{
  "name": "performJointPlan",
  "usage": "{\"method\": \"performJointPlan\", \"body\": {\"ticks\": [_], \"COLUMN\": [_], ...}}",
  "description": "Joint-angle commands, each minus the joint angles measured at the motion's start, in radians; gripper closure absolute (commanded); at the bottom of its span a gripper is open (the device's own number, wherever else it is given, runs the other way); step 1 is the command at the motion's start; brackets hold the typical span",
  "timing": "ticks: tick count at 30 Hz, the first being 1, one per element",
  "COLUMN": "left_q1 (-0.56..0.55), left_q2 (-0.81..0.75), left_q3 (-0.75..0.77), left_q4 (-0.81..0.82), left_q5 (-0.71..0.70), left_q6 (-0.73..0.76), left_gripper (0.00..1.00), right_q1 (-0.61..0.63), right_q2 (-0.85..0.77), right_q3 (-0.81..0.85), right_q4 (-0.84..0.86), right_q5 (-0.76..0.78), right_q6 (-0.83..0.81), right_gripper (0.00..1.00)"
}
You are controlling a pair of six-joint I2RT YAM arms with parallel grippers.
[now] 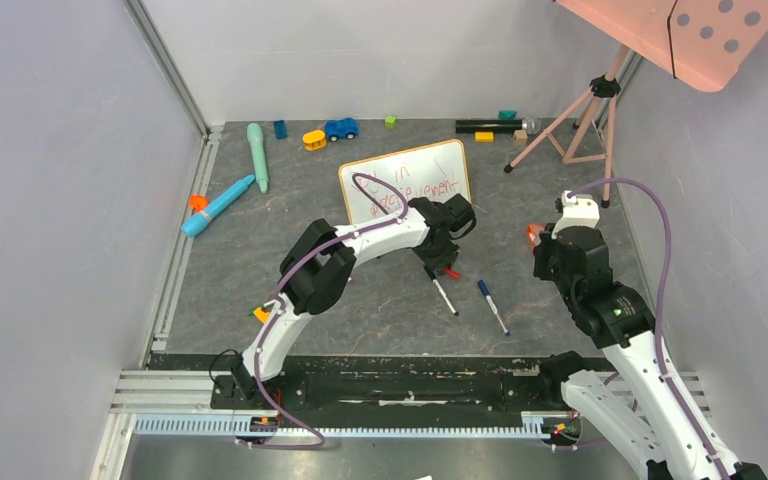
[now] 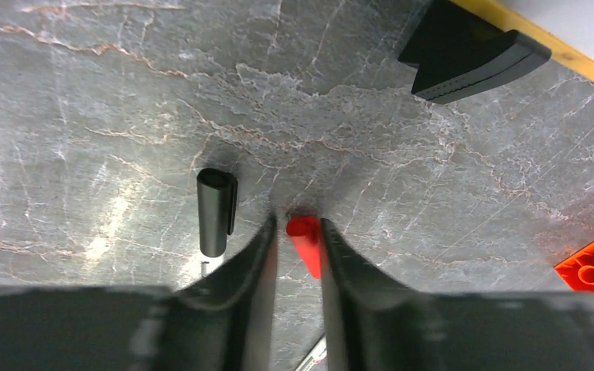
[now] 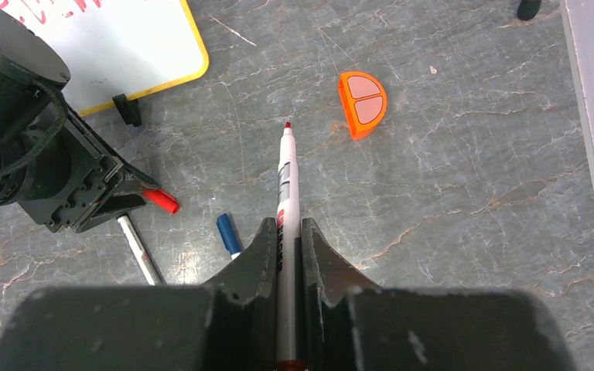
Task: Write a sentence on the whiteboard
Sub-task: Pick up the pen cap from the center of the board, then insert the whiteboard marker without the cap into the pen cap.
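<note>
The whiteboard [image 1: 405, 178] stands at the back middle, with the red sentence [image 1: 418, 186] on it in two lines; its corner [image 3: 124, 46] and a bit of the writing also show in the right wrist view. My left gripper [image 1: 444, 264] points down just in front of the board. A red marker cap [image 2: 303, 241] lies on the table between its fingers, against the right finger, with a gap to the left one. My right gripper [image 3: 285, 228] is shut on a white marker [image 3: 286, 170] whose red tip is bare and points forward.
A black-capped marker [image 1: 443, 293] and a blue-capped marker [image 1: 492, 305] lie in front of the board. An orange half-round piece [image 3: 362, 103] sits ahead of the right gripper. Teal pens [image 1: 256, 155], a toy car [image 1: 341, 128], a black tube [image 1: 490, 126] and a pink tripod [image 1: 570, 125] line the back.
</note>
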Motion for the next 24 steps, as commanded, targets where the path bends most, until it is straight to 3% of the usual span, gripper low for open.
{"method": "performJointPlan", "body": {"ticks": [1, 4, 10, 14, 19, 24], "left_q1": [0.000, 0.021, 0.083, 0.121, 0.196, 0.233], "left_q2": [0.039, 0.007, -0.212, -0.450, -0.695, -0.777], "left_q3": [0.053, 0.060, 0.029, -0.097, -0.310, -0.477], "left_q4": [-0.043, -0.073, -0.072, 0.026, 0.245, 0.452], "left_q5": [-0.031, -0.011, -0.006, -0.016, 0.044, 0.210], "left_q6": [-0.042, -0.016, 0.215, 0.303, 0.195, 0.026], "left_gripper": [0.75, 0.98, 0.98, 0.98, 0.98, 0.98], "right_q1": [-0.004, -0.003, -0.004, -0.002, -0.003, -0.004], "right_q2": [0.000, 0.006, -0.053, -0.116, -0.170, -0.127], "right_q3": [0.018, 0.035, 0.031, -0.036, -0.107, -0.148], "right_q4": [0.033, 0.021, -0.042, 0.072, 0.389, 0.613], "right_q5": [0.016, -0.018, -0.298, -0.601, -0.792, -0.922], "right_q6": [-0.016, -0.031, -0.170, -0.170, -0.042, 0.061], "right_gripper": [1.00, 1.00, 1.00, 1.00, 1.00, 1.00]}}
